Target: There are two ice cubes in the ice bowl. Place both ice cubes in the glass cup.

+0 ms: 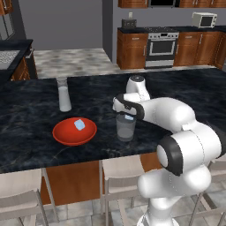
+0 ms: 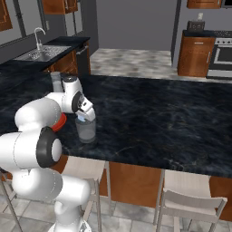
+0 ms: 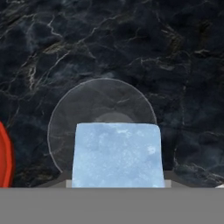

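Observation:
My gripper [image 1: 127, 115] is shut on one pale blue ice cube [image 1: 129, 118] and holds it just over the mouth of the glass cup [image 1: 126, 129]. In the hand view that ice cube [image 3: 117, 155] fills the lower middle, with the round glass cup [image 3: 100, 98] straight beneath it. To the left of the cup on the dark counter stands the red ice bowl [image 1: 66, 134], and a second ice cube [image 1: 79, 125] lies inside it. The right base view has the held ice cube [image 2: 81, 120] above the glass cup [image 2: 86, 131], and a sliver of the ice bowl [image 2: 60, 121] behind my arm.
A taller narrow glass with white contents [image 1: 64, 95] stands behind the bowl. Stools [image 1: 119, 176] line the counter's near edge. A sink [image 2: 38, 53] is set in the far left counter, and a stove [image 1: 161, 46] stands against the back wall.

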Motion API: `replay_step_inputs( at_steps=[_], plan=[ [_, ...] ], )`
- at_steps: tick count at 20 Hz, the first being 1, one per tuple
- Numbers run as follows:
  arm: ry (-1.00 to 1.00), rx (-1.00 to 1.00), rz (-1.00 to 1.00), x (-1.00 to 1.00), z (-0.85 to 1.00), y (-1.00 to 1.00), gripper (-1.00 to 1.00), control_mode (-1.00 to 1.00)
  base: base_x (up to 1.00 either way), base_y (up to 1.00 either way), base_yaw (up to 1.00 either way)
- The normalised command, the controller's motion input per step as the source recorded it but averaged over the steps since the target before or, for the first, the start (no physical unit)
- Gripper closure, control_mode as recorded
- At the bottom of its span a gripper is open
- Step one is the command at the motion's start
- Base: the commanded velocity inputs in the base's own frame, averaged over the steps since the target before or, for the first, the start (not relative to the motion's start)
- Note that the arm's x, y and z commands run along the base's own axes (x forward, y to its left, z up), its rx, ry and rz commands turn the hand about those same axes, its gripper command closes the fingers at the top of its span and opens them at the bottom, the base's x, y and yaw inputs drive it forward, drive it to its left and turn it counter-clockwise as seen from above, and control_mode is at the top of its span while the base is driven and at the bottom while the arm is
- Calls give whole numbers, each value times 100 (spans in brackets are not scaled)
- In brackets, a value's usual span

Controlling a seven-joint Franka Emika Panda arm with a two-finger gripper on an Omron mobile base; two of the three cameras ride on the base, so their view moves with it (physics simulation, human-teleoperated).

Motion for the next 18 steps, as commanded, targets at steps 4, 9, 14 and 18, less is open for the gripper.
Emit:
replay_step_inputs(
  at_steps=[4,9,14,18],
  plan=[
    [0,0,0,3,0,0,100,-100,0,0,0],
    [0,0,0,4,0,0,-100,-100,0,0,0],
    [0,0,0,0,0,0,-100,-100,0,0,0],
    [-3,0,0,0,21,0,-100,-100,0,0,0]
  ],
)
